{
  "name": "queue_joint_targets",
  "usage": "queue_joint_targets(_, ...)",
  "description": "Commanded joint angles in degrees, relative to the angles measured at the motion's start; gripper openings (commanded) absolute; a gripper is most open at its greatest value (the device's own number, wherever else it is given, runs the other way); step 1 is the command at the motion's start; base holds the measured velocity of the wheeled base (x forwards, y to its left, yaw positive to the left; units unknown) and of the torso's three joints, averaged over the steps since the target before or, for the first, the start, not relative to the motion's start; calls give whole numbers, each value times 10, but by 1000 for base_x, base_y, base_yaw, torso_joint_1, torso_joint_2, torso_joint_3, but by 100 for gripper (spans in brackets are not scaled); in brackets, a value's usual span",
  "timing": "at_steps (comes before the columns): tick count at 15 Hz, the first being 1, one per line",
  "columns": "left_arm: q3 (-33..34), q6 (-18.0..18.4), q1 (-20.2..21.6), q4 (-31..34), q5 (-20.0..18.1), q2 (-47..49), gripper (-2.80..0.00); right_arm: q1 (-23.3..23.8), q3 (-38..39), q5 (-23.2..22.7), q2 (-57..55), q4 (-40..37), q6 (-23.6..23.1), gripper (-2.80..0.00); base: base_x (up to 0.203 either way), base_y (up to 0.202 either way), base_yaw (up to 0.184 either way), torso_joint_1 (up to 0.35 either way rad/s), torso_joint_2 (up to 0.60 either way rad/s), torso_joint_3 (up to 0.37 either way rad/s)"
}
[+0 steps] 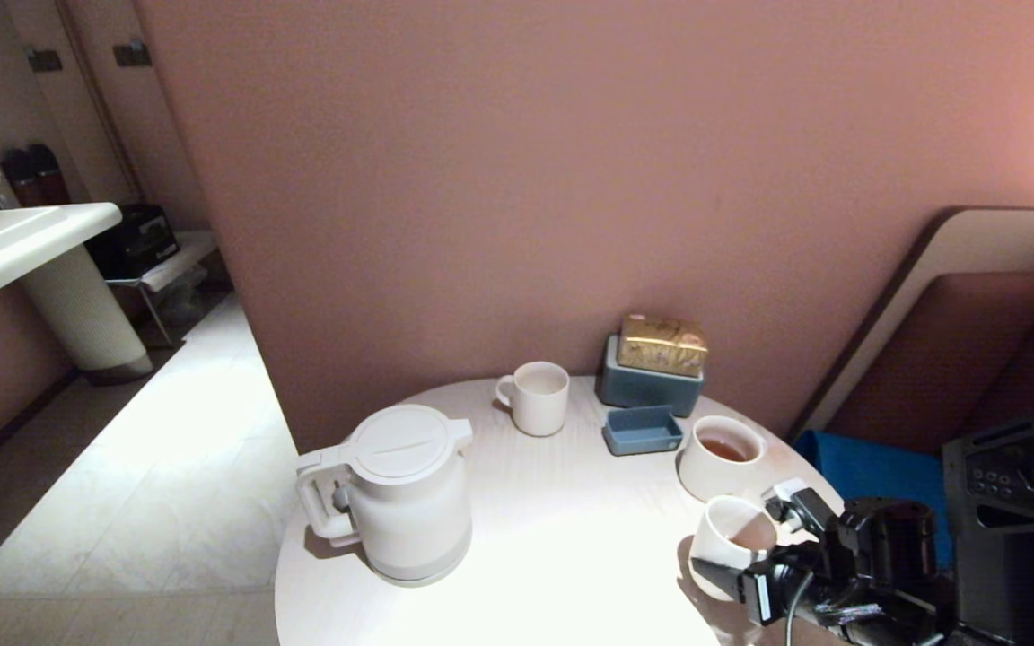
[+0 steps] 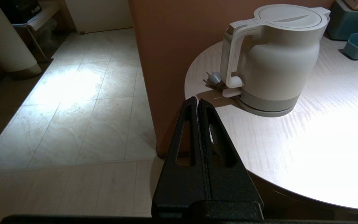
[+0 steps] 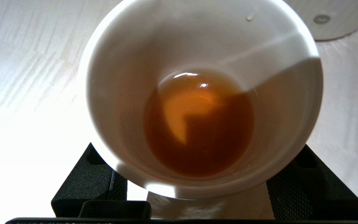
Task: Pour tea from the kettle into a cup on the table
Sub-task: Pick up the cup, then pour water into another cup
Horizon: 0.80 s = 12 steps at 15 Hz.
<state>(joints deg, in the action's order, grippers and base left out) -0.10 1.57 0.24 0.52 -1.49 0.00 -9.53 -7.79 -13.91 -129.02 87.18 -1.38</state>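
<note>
The small white cup (image 1: 731,536) is held just over the front right of the round white table (image 1: 571,547). My right gripper (image 1: 741,540) is shut on it, one black finger on each side. In the right wrist view the cup (image 3: 120,77) holds a shallow pool of reddish-brown tea (image 3: 197,124), and its rim hides the fingertips; only the finger bases (image 3: 89,180) show. The white kettle (image 1: 405,489) stands upright on the left of the table, lid on, handle toward the table edge. In the left wrist view my left gripper (image 2: 197,100) is shut and empty, just short of the kettle (image 2: 275,59).
A wider handleless cup (image 1: 722,458) with tea stands just behind the small cup. A white mug (image 1: 537,397) is at the back centre. A blue box (image 1: 652,386) with a gold packet (image 1: 662,344) and a small blue tray (image 1: 643,431) sit by the wall.
</note>
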Motion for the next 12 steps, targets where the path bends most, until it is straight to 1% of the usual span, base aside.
queue_joint_targets(1,0,0,0,0,0,1,-280,3,21,0,24,28,-2,-280,0,0,0,0,0,0)
queue_joint_targets(3,0,0,0,0,0,0,-280,24,55,2,46,28,-9,-280,0,0,0,0,0,0)
queue_joint_targets(4,0,0,0,0,0,1,-280,48,66,2,49,28,-21,-280,0,0,0,0,0,0)
queue_joint_targets(8,0,0,0,0,0,1,-280,181,71,-2,49,28,-71,-280,0,0,0,0,0,0)
queue_joint_targets(9,0,0,0,0,0,0,-280,207,66,-7,47,28,-86,-280,0,0,0,0,0,0)
queue_joint_targets(10,0,0,0,0,0,1,-280,226,56,-12,45,28,-100,-280,0,0,0,0,0,0)
queue_joint_targets(12,0,0,0,0,0,1,-280,238,30,-14,44,28,-108,-280,0,0,0,0,0,0)
